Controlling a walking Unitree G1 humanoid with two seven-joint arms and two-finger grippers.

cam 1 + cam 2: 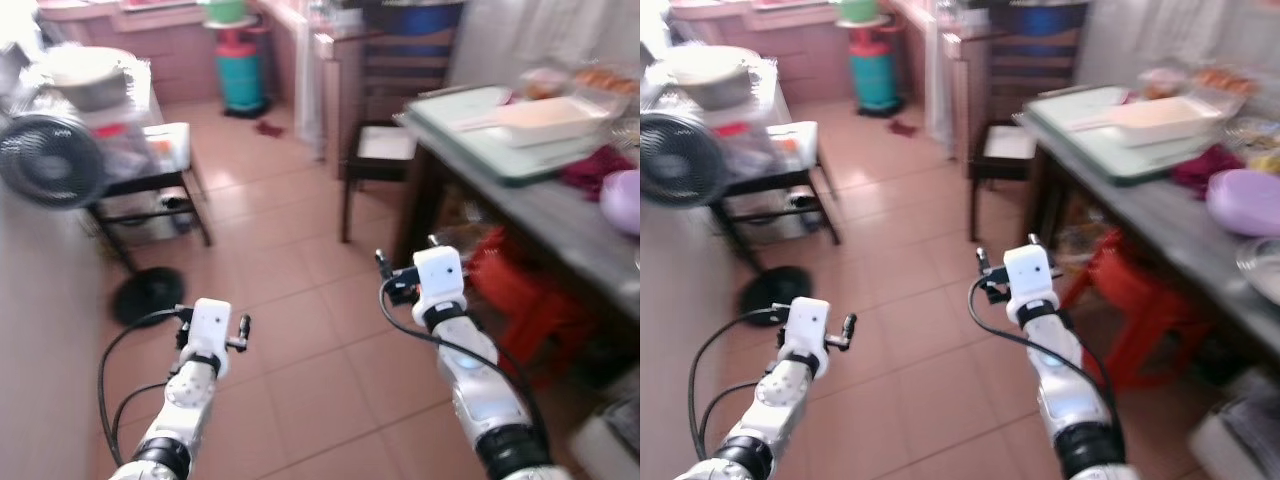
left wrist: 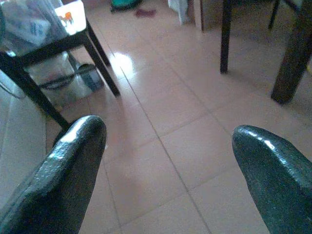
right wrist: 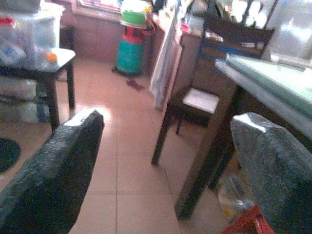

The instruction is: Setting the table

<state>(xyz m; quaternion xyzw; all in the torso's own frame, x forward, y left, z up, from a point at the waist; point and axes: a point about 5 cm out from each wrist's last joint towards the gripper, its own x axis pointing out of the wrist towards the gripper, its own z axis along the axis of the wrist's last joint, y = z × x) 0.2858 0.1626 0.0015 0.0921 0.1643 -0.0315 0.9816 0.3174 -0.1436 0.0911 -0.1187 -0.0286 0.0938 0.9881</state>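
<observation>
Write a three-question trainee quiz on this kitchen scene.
1. True or false: both pincers, left and right, are open and hold nothing.
2. What stands under the table? A) red stool B) blue bucket C) fan
3. Fill in: the white dish lies on a pale green ____ .

Key:
1. True; floor shows between the fingers in each wrist view.
2. A, the red stool.
3. Tray.

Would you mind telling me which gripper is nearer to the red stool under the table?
Right. The right gripper hangs just beside the red stool; the left gripper is farther off, nearer the fan.
</observation>
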